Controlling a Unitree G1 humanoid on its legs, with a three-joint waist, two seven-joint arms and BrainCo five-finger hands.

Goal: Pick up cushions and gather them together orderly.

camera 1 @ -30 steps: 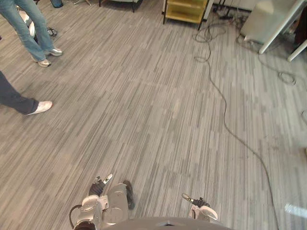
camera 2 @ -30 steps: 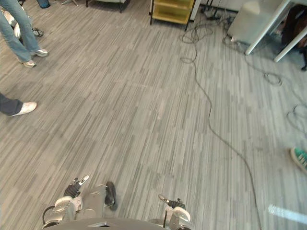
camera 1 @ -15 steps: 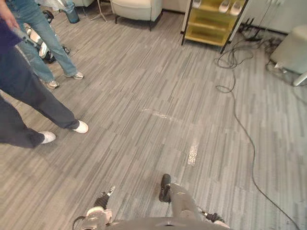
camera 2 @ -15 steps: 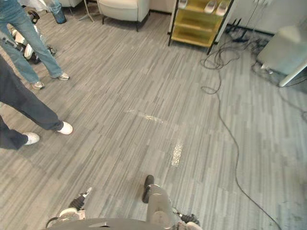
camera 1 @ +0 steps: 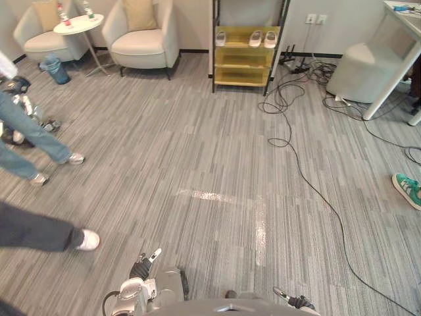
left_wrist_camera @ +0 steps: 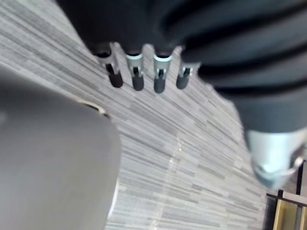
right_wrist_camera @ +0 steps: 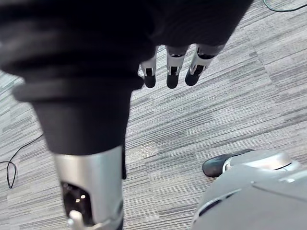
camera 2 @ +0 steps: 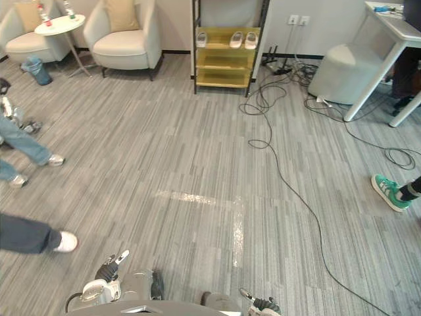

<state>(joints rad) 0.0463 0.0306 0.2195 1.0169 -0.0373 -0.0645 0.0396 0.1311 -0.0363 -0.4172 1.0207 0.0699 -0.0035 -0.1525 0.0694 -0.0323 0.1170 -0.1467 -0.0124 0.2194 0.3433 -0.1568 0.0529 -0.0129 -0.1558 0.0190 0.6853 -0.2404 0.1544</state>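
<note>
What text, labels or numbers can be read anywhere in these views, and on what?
No text is readable.
Bottles on the round side table: labels too small to read.
Shoes on the yellow shelf: no legible marks.
Cushions on the armchairs: no print to be seen.

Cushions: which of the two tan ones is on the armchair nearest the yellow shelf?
The cushion propped against the back of the armchair beside the shelf; the other cushion is on the chair beyond the round side table.
</note>
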